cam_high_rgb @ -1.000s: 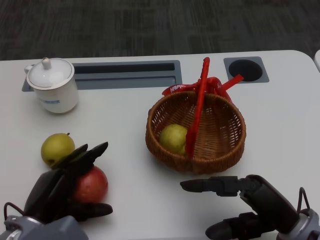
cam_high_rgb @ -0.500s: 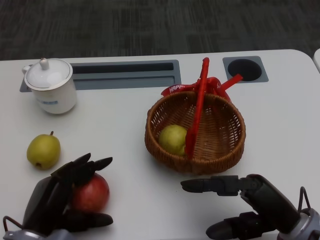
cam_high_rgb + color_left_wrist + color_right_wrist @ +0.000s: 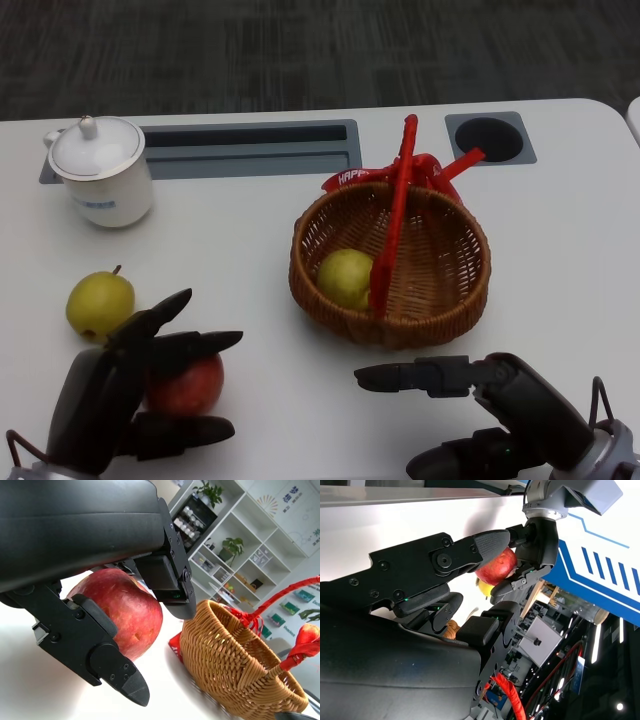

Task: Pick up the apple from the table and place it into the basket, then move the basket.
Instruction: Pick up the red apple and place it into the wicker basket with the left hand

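The red apple (image 3: 187, 384) is held near the front left corner of the desk (image 3: 230, 250), enclosed by the left robot hand (image 3: 120, 395), whose fingers are spread over its top while a lower finger is tucked beneath it. In the left wrist view the apple (image 3: 120, 611) is seen clamped between the black fingers (image 3: 95, 645); whether it is already lifted clear of the desk cannot be told. The wicker basket (image 3: 440, 300) with its red handle (image 3: 395, 215) stands well apart, toward the middle right of the desk, and a yellow-green fruit (image 3: 346, 277) already lies inside it. The right robot hand (image 3: 490, 415) is kept at the front right edge, fingers apart, with nothing held.

A slip is judged the main risk: the apple is round and smooth, and the grasp appears loose on top, so it could roll out during transport. The pear (image 3: 99, 304) lies just beside the left hand and could be knocked away. On approach, the upright handle could be struck and the basket tipped or pushed. A lidded white cup (image 3: 100, 170) stands at the back left corner, away from the path.
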`<state>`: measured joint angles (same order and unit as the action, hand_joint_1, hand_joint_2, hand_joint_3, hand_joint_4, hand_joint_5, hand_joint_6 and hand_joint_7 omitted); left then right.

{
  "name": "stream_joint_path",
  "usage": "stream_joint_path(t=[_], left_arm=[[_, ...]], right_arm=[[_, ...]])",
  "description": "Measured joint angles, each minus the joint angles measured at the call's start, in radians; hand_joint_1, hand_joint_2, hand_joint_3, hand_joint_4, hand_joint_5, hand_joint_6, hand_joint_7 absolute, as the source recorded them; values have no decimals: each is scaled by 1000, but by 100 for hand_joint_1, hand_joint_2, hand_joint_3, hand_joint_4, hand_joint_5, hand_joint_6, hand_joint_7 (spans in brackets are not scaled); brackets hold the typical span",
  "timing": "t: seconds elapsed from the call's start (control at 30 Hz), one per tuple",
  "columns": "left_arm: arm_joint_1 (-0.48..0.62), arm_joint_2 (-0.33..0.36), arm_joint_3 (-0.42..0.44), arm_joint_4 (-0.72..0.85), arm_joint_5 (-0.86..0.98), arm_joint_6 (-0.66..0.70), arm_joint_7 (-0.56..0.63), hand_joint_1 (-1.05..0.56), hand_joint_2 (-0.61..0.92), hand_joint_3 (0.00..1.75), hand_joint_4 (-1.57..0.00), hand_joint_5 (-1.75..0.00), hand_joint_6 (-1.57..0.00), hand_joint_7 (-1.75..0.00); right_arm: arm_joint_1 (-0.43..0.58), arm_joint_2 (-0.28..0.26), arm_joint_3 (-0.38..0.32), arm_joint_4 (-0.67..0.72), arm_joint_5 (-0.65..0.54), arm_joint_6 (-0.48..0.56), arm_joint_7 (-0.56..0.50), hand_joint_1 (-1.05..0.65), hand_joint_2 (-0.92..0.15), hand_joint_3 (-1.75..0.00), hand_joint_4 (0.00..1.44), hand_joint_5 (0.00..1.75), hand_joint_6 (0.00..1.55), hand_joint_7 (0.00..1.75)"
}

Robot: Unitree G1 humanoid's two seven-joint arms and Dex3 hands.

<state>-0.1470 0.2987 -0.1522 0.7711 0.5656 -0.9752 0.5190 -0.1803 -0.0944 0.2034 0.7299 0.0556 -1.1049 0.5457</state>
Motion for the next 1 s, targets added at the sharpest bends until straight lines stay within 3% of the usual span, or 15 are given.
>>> stream_joint_path(t=[0.5, 1.0], left_arm=[[-10, -7, 8, -7, -18, -54, 29, -8, 77, 0, -122, -1, -113, 0], [-161, -46, 58, -84, -206, -65, -154, -10, 80, 0, -120, -1, -112, -1]], right_arm=[[6, 6, 2, 5, -14, -11, -17, -56, -90, 0, 80, 0, 74, 0], [14, 12, 0, 13, -12, -36, -40, -56, -90, 0, 83, 1, 76, 0]])
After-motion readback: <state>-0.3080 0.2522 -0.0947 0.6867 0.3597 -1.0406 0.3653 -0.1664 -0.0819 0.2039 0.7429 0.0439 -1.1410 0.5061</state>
